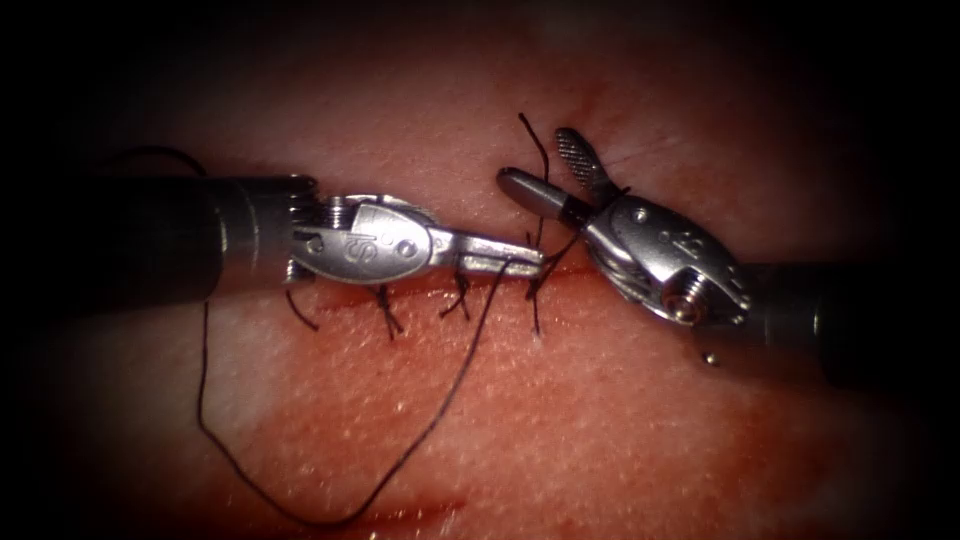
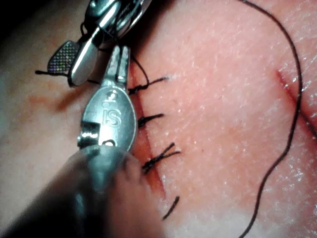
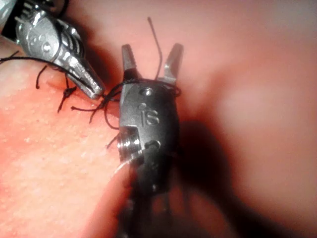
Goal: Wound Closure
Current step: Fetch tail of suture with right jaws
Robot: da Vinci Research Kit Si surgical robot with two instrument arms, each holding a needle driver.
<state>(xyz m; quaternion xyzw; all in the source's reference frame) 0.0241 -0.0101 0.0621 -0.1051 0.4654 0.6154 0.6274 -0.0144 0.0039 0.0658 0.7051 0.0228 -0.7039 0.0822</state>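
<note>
— From the endoscope, what's there?
— Glistening, pebbled tissue with a horizontal cut carrying dark knotted stitches. The left claw, smooth steel, lies along the cut, jaws closed on the thread, which sags in a long loop over open tissue below. The right claw stands wide open, holding nothing, thread crossing at its hinge. I can't see a needle.
— And the left wrist view?
— The left claw is closed flat beside the stitches; the right claw, ridged inside, is just beside it.
— The right wrist view?
— The right claw gapes, a thread end rising between its jaws; the left claw is near.
</note>
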